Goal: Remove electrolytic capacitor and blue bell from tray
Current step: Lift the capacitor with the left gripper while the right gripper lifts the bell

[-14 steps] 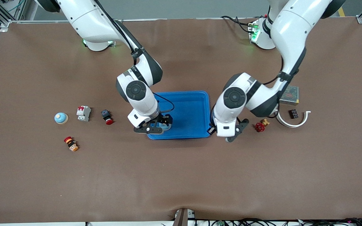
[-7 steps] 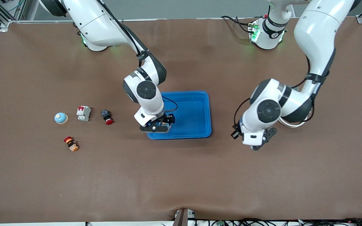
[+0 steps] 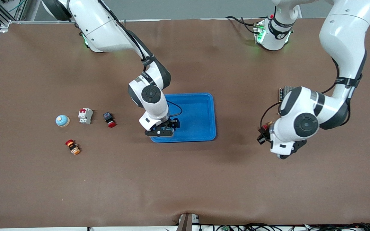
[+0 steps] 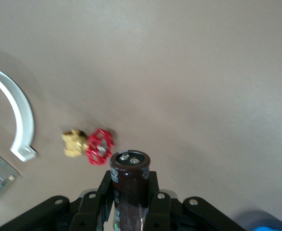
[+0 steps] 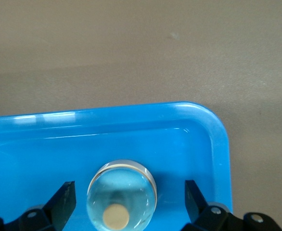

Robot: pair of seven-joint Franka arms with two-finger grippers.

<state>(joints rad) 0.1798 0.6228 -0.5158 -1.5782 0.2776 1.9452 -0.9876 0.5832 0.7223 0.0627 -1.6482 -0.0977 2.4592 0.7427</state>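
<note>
Bell [image 5: 121, 199] between spread right pincer [image 5: 129, 199] fingers, in tray [image 5: 35, 144]

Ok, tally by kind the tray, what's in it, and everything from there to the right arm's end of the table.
Bells: 2
Push buttons: 2
Circuit breaker: 1
Tray: 1
Total: 6

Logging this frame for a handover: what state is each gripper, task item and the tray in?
Left gripper: shut on the capacitor, over bare table.
Right gripper: open, straddling the bell.
Bell: resting in the tray.
Blue tray: holds only the bell.
</note>
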